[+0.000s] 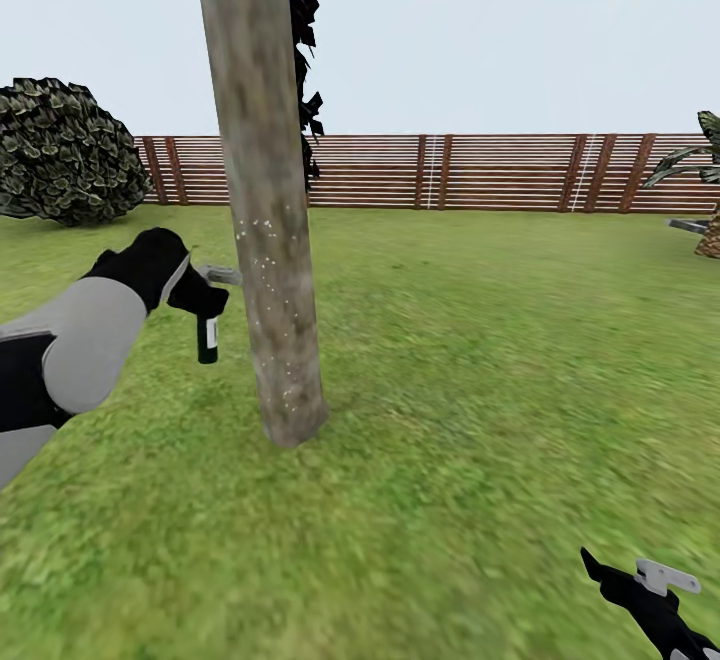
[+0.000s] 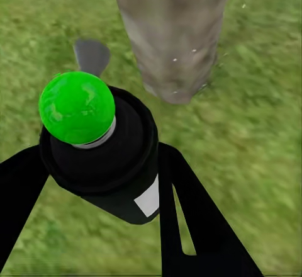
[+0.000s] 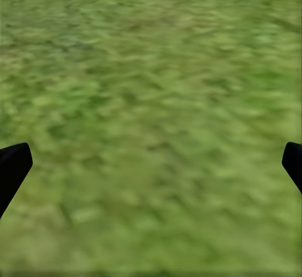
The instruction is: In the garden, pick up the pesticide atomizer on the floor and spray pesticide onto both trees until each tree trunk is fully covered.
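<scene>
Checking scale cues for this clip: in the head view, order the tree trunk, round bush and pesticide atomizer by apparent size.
1. Tree trunk, though nearness inflates it.
2. Round bush, farther off, so true size is unsure.
3. Pesticide atomizer, in the left tool.

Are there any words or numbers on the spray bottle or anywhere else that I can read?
No readable words or numbers anywhere.
The pesticide atomizer, held in the left gripper, carries a small white label patch, but it looks blank.
The tree trunk, the fence and the grass show no writing or signs.
</scene>
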Tool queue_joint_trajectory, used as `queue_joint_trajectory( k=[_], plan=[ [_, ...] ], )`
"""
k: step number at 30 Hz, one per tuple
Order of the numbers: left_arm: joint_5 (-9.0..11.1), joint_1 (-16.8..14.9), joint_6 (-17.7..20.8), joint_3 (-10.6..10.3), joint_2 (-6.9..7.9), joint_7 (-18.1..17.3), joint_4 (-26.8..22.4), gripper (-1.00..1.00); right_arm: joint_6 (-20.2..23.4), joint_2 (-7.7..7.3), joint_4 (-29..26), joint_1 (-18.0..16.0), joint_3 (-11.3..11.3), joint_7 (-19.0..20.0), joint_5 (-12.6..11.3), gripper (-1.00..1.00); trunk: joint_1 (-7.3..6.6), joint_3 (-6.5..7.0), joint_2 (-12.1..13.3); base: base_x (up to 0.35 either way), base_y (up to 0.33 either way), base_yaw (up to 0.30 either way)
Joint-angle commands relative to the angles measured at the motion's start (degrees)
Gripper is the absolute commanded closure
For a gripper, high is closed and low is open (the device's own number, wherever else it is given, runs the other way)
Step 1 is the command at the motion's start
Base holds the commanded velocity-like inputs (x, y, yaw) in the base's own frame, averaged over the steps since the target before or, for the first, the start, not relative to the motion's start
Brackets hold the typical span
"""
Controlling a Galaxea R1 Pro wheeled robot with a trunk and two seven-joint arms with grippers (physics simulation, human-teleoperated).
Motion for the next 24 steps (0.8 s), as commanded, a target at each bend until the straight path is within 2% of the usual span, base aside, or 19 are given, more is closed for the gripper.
queue_joint_trajectory(
  k=[1, 6, 8, 19, 21, 24],
  plan=[
    [-0.6, 0.0, 0.1, 0.4, -0.02, -0.4, 0.4, 1.0, 0.0, -0.01, 0.1, 0.0, -0.4, 0.5, -0.2, -1.0, -0.01, -0.06, 0.0, 0.0, 0.0, 0.0],
    [-0.7, 0.6, -1.0, 0.4, -0.01, -0.2, 4.3, 1.0, 0.0, -0.01, 0.1, 0.0, -0.4, 0.5, -0.2, -1.0, -0.01, -0.06, 0.0, 0.0, 0.0, 0.0],
    [-0.7, 3.4, -2.6, 0.4, 0.02, 0.0, 4.9, 1.0, 0.0, -0.01, 0.1, 0.0, -0.4, 0.5, -0.2, -1.0, -0.01, -0.06, 0.0, 0.0, 0.0, 0.0],
    [-0.7, 11.7, -8.1, 0.4, 0.07, 1.0, 4.9, 1.0, 0.0, -0.01, 0.1, 0.0, -0.4, 0.5, -0.2, -1.0, -0.01, -0.06, 0.0, 0.0, 0.0, 0.0],
    [-0.7, 13.2, -9.3, 0.4, 0.07, 2.1, 4.9, 1.0, 0.0, -0.01, 0.1, 0.0, -0.4, 0.5, -0.2, -1.0, -0.01, -0.06, 0.0, 0.0, 0.0, 0.0],
    [-0.6, 16.0, -10.5, 0.4, 0.03, 6.5, 4.9, 1.0, 0.0, -0.01, 0.1, 0.0, -0.4, 0.5, -0.2, -1.0, -0.01, -0.06, 0.0, 0.0, 0.0, 0.0]
  ],
)
